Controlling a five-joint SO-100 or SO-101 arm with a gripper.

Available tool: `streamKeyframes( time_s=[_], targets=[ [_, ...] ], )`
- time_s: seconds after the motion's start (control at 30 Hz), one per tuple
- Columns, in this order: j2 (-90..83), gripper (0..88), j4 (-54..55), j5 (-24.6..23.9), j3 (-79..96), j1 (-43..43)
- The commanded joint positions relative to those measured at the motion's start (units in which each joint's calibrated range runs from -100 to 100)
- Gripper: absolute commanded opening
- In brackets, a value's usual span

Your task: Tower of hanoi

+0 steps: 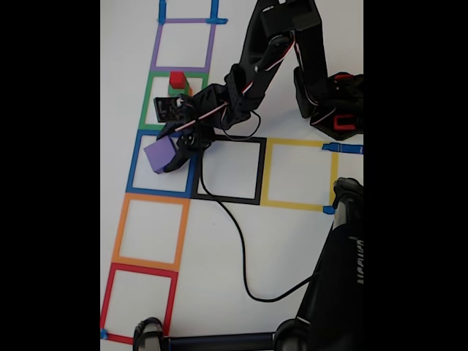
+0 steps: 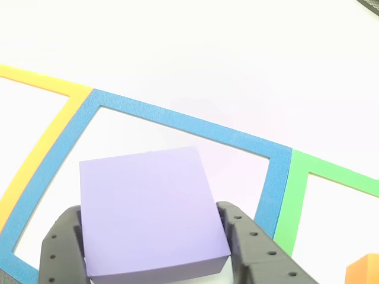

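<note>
My gripper [image 2: 155,248] clamps one purple cube [image 2: 148,210], a plain matte block, over the blue tape square [image 1: 136,170] on the white table [image 1: 278,248]. One red cube [image 1: 178,78] sits atop one green cube [image 1: 180,89] in the green tape square [image 1: 149,102]. One orange cube [image 2: 364,271] shows beneath them.

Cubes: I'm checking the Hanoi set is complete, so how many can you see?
4. The purple cube sits in the pincer over the blue square. Red cube tops the green cube in the green square; an orange cube shows partly.
</note>
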State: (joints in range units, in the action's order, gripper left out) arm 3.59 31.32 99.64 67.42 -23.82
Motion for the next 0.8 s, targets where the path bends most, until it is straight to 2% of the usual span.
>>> streamKeyframes(
  time_s=[0.0, 0.77],
  targets=[
    [0.4, 10.3, 3.3, 0.4, 0.4, -0.5],
    [7.9, 10.8, 8.0, 0.4, -2.6, 1.0]
  ],
)
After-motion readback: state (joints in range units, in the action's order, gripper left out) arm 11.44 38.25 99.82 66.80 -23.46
